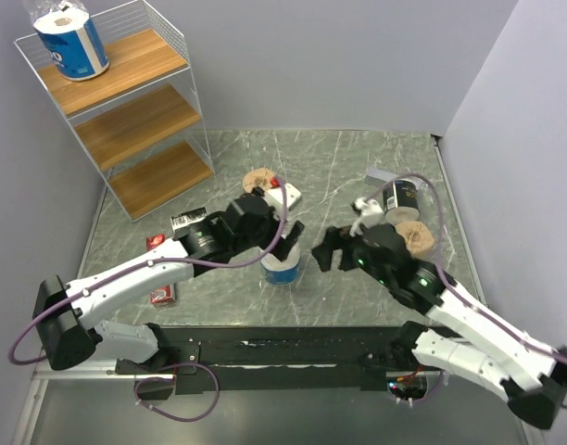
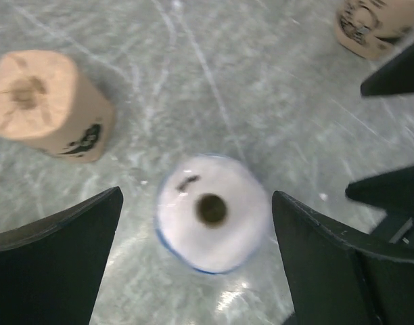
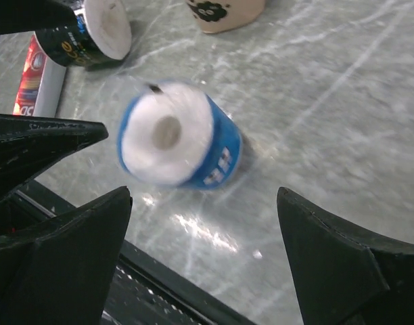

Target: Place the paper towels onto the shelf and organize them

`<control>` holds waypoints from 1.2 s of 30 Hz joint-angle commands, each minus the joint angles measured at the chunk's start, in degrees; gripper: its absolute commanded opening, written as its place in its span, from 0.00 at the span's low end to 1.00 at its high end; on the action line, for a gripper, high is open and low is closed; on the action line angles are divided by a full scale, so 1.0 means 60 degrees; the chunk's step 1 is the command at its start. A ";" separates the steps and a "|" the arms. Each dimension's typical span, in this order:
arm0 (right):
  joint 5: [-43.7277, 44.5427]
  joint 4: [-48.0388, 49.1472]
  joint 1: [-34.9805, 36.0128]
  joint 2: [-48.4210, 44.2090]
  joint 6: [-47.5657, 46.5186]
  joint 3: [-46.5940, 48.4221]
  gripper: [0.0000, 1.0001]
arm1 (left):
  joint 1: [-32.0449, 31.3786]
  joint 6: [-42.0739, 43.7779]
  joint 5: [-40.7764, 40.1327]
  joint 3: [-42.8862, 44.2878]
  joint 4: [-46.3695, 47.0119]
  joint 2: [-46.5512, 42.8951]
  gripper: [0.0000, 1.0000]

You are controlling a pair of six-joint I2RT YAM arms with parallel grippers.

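Where walled in by pale lilac on three sides, grey-green marbled table (image 1: 358,158). At upper left, white wire shelf (image 1: 126,125), with one blue-wrapped roll (image 1: 72,42) upright on its top board. Just left of centre, left gripper (image 2: 197,203) spread wide over a second blue-wrapped roll (image 1: 283,269), straddling without touching. Sits on the table mid-frame, blurred in both wrist views. Just right of it, right gripper (image 3: 203,196) gaping wide too, holding nothing. Further right, black-wrapped roll (image 1: 404,197) and tan roll (image 1: 416,236) on the table.
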 commanded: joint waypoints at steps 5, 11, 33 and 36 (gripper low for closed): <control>0.1675 -0.2023 -0.0027 -0.3989 0.0214 -0.0743 0.95 | -0.1677 -0.0847 -0.0049 0.1247 -0.1083 0.1152 0.97; 0.2115 -0.2726 -0.0013 -0.5649 0.0376 -0.1036 0.95 | -0.2381 -0.1361 -0.1499 0.1630 -0.1758 0.2047 0.89; 0.1910 -0.2786 -0.0013 -0.5445 0.0522 -0.1270 0.95 | -0.1781 -0.1551 -0.1487 0.0868 -0.1553 0.2809 0.82; 0.1925 -0.2742 0.0002 -0.5358 0.0478 -0.1241 0.95 | -0.1678 -0.1465 -0.1355 0.0780 -0.1335 0.2839 0.82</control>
